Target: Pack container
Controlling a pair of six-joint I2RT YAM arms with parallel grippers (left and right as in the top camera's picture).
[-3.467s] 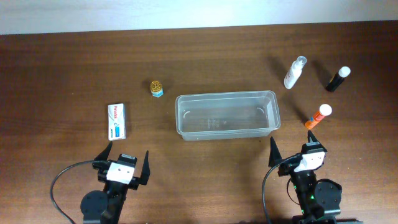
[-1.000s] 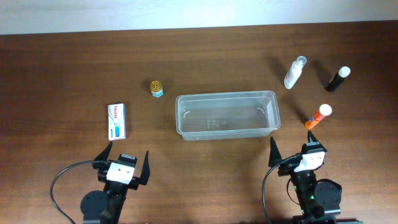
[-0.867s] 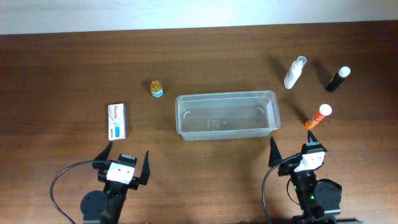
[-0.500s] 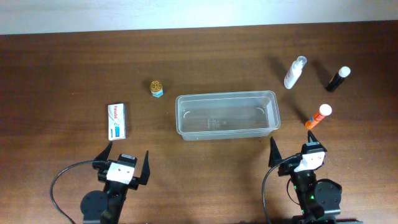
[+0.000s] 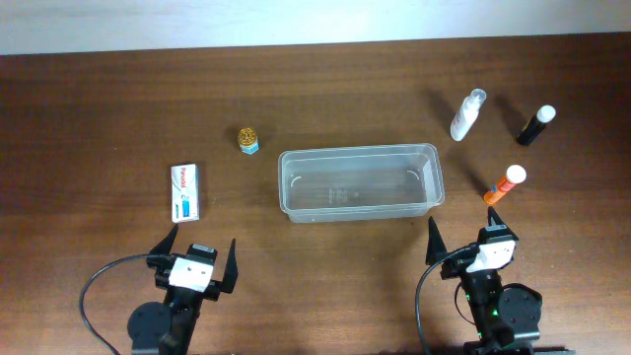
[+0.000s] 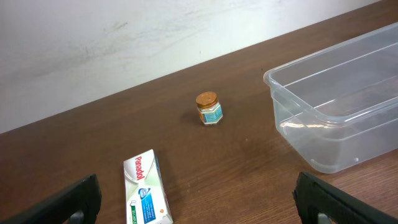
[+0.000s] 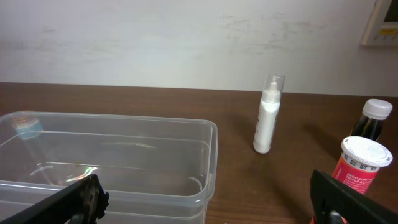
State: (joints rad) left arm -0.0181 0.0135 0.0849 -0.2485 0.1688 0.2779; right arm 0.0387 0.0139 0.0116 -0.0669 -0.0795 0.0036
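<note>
The clear plastic container sits empty at the table's middle; it also shows in the left wrist view and the right wrist view. A white-and-blue box lies at the left. A small gold-lidded jar stands left of the container. A white spray bottle, a black bottle and an orange bottle stand at the right. My left gripper and right gripper are open and empty near the front edge.
A pale wall runs behind the table's far edge. In the right wrist view the spray bottle, the black bottle and the orange bottle stand right of the container.
</note>
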